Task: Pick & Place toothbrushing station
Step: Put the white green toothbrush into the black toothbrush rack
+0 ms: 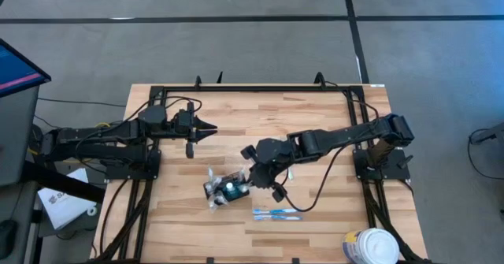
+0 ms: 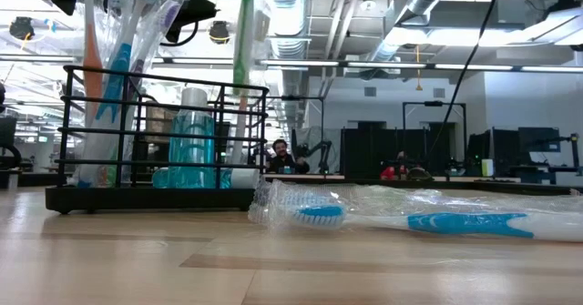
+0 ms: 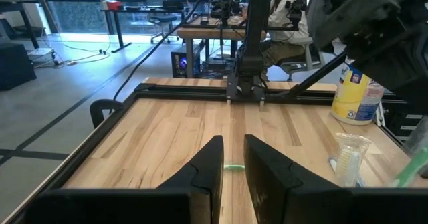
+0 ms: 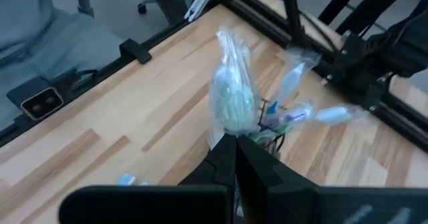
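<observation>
Right hand (image 1: pixel 253 172) closed beside toothbrushing station (image 1: pixel 230 187), gripping a wrapped green toothbrush; left hand (image 1: pixel 214 128) nearly closed, empty, well apart above surface (image 1: pixel 315 122).

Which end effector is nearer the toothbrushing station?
Right. The right end effector is directly over the toothbrushing station; the left end effector waits farther back over bare table.

i can't read any text from here; the white tub (image 1: pixel 372 247) at the tabletop's near right corner carries blue and yellow print, too blurred to make out.
</observation>
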{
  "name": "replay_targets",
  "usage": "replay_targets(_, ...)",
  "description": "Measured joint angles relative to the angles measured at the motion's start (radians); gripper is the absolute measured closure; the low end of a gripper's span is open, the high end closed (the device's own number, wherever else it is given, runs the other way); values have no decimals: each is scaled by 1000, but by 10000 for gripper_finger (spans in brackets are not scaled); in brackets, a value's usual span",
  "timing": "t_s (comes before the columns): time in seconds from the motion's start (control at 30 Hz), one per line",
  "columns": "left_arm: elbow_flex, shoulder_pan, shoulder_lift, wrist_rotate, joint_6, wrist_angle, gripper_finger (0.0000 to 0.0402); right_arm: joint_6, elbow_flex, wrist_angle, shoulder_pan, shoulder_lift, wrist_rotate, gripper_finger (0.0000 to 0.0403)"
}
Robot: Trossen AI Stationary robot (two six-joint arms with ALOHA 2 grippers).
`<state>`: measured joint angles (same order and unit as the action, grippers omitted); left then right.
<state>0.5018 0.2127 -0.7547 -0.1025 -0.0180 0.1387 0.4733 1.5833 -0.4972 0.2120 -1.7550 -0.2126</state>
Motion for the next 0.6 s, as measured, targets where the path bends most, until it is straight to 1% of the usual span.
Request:
replay_targets(0.37, 0, 0, 0, 0, 0, 0, 349, 1, -2, -46, -13, -1, -1, 403)
replay_targets(0.6, 0, 0, 0, 0, 0, 0, 349, -26, -87, 11, -51, -1, -26, 403)
